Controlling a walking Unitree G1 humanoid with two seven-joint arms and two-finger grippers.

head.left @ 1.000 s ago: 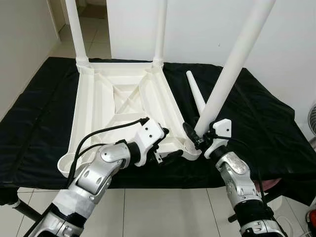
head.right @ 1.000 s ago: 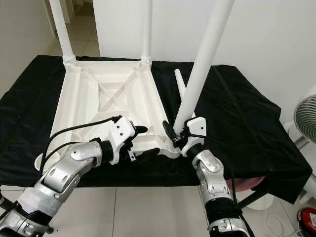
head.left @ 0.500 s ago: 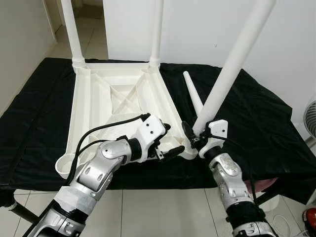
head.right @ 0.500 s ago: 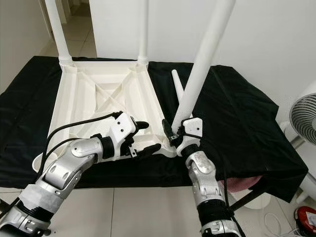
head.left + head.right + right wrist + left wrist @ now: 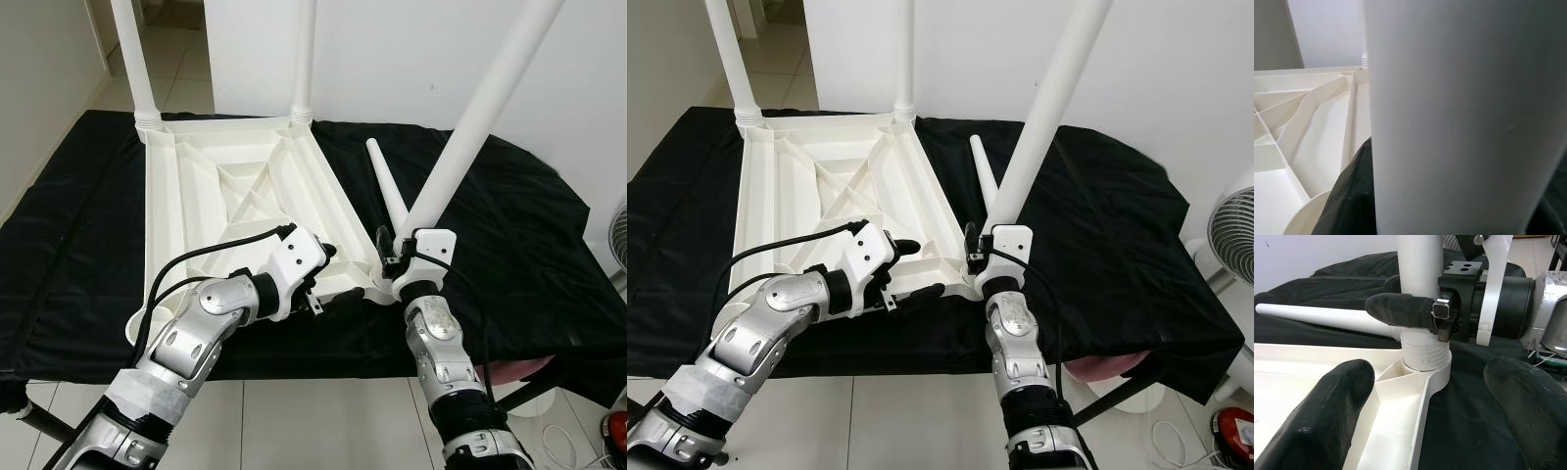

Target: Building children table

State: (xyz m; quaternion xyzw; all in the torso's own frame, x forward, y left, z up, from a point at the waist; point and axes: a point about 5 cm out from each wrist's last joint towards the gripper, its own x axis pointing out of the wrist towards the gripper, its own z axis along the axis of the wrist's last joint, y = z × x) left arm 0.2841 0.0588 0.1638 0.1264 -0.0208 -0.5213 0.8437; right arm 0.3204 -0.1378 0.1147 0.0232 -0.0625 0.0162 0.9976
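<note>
Right tool (image 5: 390, 257): clamped on base of third leg (image 5: 470, 127), just above near-right corner socket (image 5: 1426, 363). Leg leans away to the right, threaded end sitting in the socket. Vs 1 s ago: right arm swung more upright under the leg, tool now closer over the socket; leg looks nearer seated. Judged: screwing-in step under way, not yet upright.

Left tool (image 5: 329, 279): fingers (image 5: 1317, 396) apart, straddling the near edge of the tabletop by that corner, nothing gripped. Vs 1 s ago: shifted slightly toward the corner; prob. bracing the top while the leg turns.

Tabletop (image 5: 211, 206): white plastic, upside down, ribbed underside up, on desk (image 5: 59, 245) with black cover. Seems slightly turned since 1 s ago, though camera also moved, so cannot tell for sure.

Two far legs (image 5: 127, 59): upright in far corners, fitted.

Fourth leg (image 5: 387, 186): loose, lying on the cover just right of tabletop, tip pointing away.

Near-left socket (image 5: 147, 321): empty.

Progress, judged: two of four legs done, third going in.

Fan (image 5: 1229, 225): at right edge, off desk.
</note>
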